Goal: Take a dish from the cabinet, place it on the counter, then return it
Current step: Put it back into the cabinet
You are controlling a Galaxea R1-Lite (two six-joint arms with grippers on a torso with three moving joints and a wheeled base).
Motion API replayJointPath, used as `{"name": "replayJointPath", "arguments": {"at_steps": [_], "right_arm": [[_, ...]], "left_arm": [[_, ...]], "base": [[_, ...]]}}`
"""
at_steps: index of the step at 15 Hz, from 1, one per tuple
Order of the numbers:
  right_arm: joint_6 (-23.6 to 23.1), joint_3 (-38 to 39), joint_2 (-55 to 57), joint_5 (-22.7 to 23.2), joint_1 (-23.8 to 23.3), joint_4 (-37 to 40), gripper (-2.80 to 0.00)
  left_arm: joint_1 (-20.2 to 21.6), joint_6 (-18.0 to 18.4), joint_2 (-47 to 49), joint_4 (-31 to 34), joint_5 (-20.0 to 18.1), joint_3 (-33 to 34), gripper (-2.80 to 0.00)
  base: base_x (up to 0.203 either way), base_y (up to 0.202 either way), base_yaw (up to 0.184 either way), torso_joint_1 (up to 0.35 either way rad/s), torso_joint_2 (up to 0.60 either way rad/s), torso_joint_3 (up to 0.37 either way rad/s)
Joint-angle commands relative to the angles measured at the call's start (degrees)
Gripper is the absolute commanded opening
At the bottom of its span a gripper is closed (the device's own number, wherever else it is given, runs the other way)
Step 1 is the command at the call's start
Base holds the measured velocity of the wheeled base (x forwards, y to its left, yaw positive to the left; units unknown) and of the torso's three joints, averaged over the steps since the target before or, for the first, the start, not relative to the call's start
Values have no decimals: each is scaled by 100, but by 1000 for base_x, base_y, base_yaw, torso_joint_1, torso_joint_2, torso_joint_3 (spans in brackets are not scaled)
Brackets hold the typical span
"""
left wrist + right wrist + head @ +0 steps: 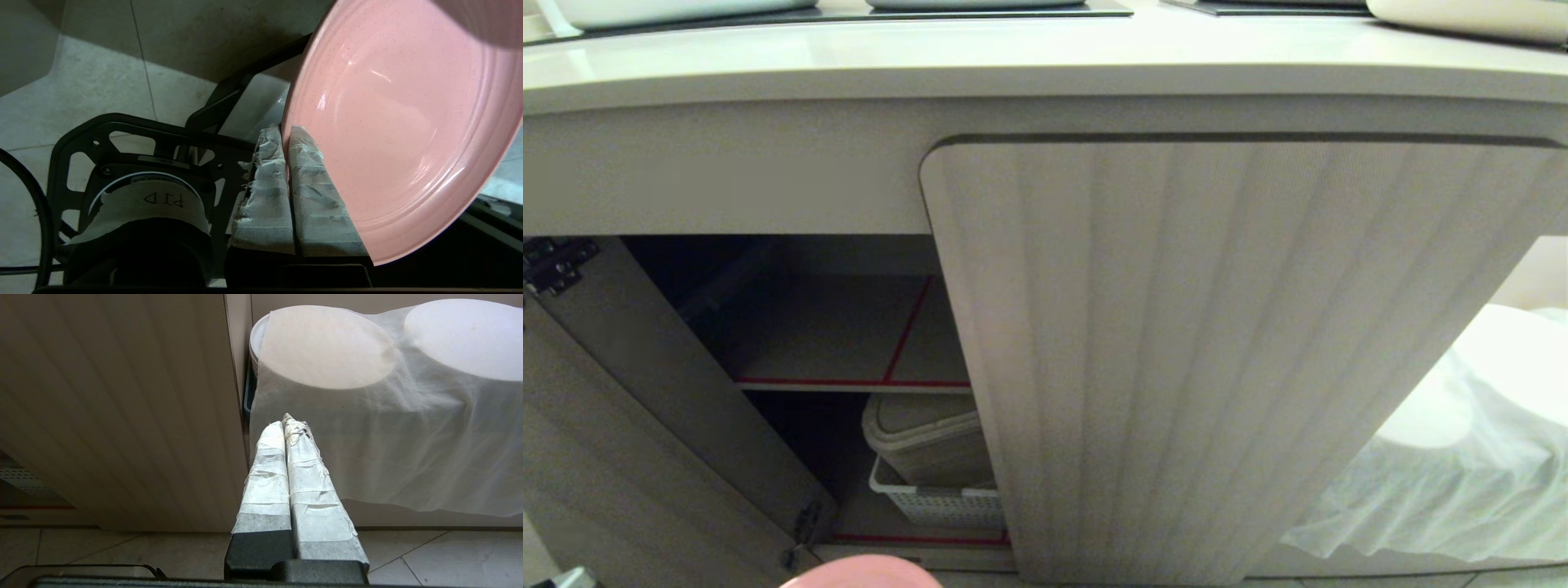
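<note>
My left gripper (286,132) is shut on the rim of the pink dish (400,122), which hangs tilted above the tiled floor and my own base. In the head view only a sliver of the dish (862,573) peeks in at the bottom edge, below the open side of the cabinet (833,343). The cabinet's left door (645,441) is swung open, showing red-edged shelves, and its right fluted door (1217,359) is closed. The counter (1045,57) runs across the top. My right gripper (286,422) is shut and empty, low beside the closed door.
A beige lidded bin and a white mesh basket (931,498) sit on the cabinet's lower shelf. A white cloth (1462,457) drapes over round stacks right of the closed door (327,347). Black cooktop panels (849,12) lie on the counter.
</note>
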Motion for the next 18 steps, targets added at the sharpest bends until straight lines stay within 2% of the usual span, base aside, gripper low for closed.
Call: {"name": "replayJointPath", "arguments": {"at_steps": [1, 7, 18], "right_arm": [[-1, 0, 0, 2, 0, -2, -280], [-1, 0, 0, 2, 0, -2, -280], [-1, 0, 0, 2, 0, -2, -280]], "left_arm": [[0, -181, 9, 5, 1, -86, -280], [0, -734, 18, 10, 217, -169, -280], [9, -1621, 104, 9, 331, -576, -280]], "base": [[0, 0, 0, 0, 0, 0], [0, 0, 0, 0, 0, 0], [0, 0, 0, 0, 0, 0]]}}
